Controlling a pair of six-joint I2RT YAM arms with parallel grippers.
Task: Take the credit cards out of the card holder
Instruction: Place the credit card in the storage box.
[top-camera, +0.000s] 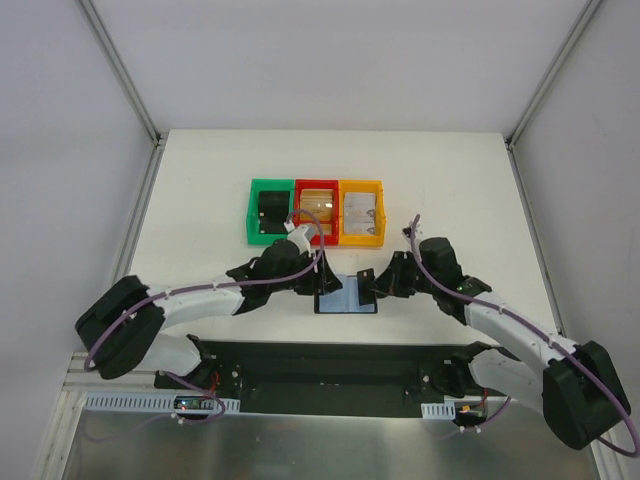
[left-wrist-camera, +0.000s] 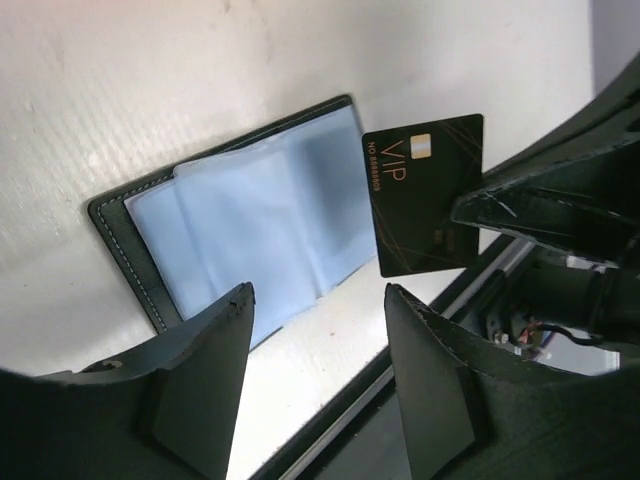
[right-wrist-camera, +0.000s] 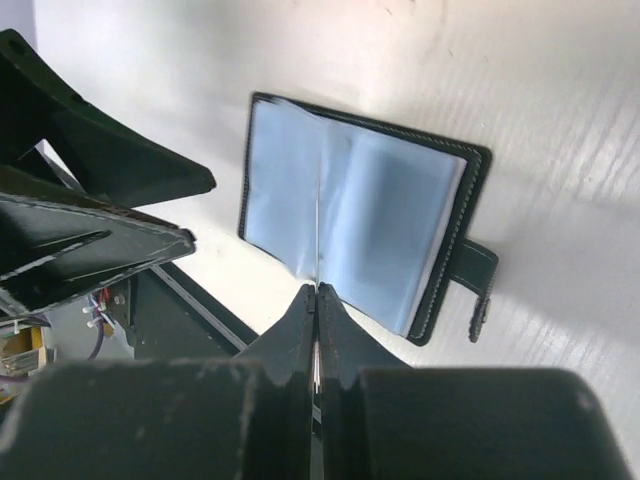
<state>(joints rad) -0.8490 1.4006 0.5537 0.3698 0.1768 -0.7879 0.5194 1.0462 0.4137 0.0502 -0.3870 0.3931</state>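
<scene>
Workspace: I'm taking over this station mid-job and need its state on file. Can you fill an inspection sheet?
Surface: white table, no spills seen.
Job's things: card holder lies open and flat; black VIP card held over it; tan card in red bin, pale cards in orange bin.
Clutter: green bin holding a black object.
Grippers: left gripper open near the holder; right gripper shut on the VIP card.
Cables: purple cables along both arms, no snag seen.
Surroundings: white walls, metal frame posts; wiring and electronics by the arm bases.
</scene>
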